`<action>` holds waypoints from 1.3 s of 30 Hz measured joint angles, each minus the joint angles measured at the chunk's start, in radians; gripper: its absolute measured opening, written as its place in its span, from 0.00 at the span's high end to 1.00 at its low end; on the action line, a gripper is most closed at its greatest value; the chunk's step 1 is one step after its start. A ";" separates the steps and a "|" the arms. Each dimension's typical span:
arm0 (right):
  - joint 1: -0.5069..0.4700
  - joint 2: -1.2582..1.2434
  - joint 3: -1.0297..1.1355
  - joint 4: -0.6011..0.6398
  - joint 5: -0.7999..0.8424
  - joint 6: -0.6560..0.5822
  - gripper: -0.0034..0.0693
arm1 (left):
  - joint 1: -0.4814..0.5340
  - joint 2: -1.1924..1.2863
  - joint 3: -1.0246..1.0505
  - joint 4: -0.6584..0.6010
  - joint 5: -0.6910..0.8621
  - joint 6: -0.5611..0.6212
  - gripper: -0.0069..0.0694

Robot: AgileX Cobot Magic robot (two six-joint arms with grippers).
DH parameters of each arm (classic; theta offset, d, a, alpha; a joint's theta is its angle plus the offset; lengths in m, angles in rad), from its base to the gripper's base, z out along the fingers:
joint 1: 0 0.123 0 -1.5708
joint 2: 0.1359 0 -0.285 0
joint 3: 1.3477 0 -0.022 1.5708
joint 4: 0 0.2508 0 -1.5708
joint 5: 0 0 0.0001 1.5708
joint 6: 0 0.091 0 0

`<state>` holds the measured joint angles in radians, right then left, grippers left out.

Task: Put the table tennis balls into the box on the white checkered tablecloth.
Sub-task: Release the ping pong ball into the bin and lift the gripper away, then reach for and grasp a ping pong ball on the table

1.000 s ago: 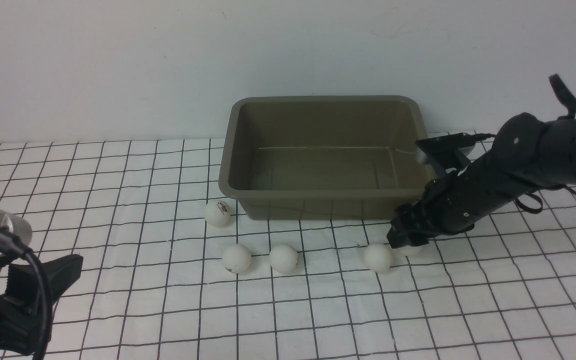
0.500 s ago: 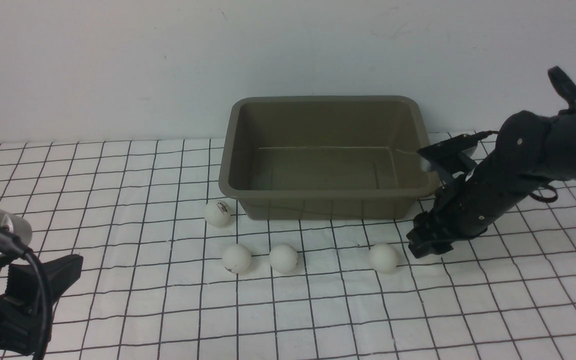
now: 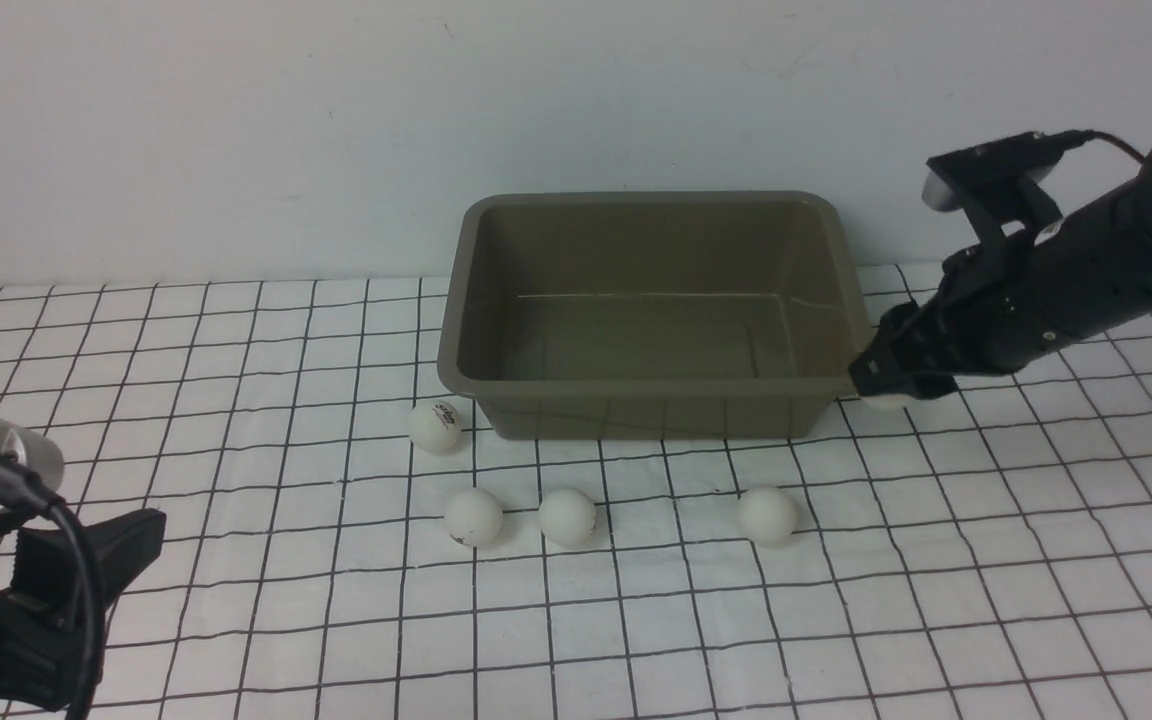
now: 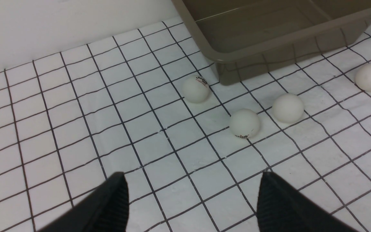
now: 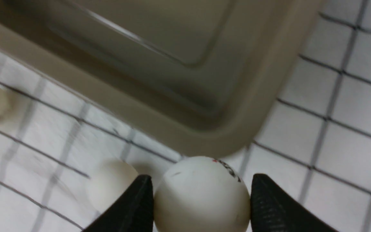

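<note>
Right pincer near box edge

A plain, pale grey-white wall spans the whole background, bluish and cool in tone. Its surface is smooth and matte, marked by a few faint scuffs and thin, hairline scratches in its upper part. It meets the back edge of the covered desk in a nearly level line. The light is soft and even across the wall, slightly dimmer toward the left side of the front view.
</note>
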<state>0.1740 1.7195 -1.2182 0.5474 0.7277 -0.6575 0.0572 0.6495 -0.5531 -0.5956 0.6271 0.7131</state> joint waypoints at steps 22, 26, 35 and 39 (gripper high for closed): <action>0.000 0.246 -0.332 0.233 0.032 -0.267 0.37 | 0.000 0.000 0.000 0.000 0.023 0.000 0.28; 0.000 0.252 -0.333 0.231 0.038 -0.281 0.18 | 0.000 0.000 0.000 0.000 0.023 0.000 0.28; -0.036 0.047 -0.339 0.128 0.031 -0.240 0.20 | 0.000 0.000 0.000 0.003 0.023 0.000 0.28; -0.059 -0.093 -0.339 0.012 0.107 -0.115 0.23 | 0.000 0.000 0.000 0.003 0.023 0.000 0.28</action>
<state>0.1148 1.6263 -1.5576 0.5597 0.8350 -0.7720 0.0572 0.6495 -0.5531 -0.5928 0.6503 0.7131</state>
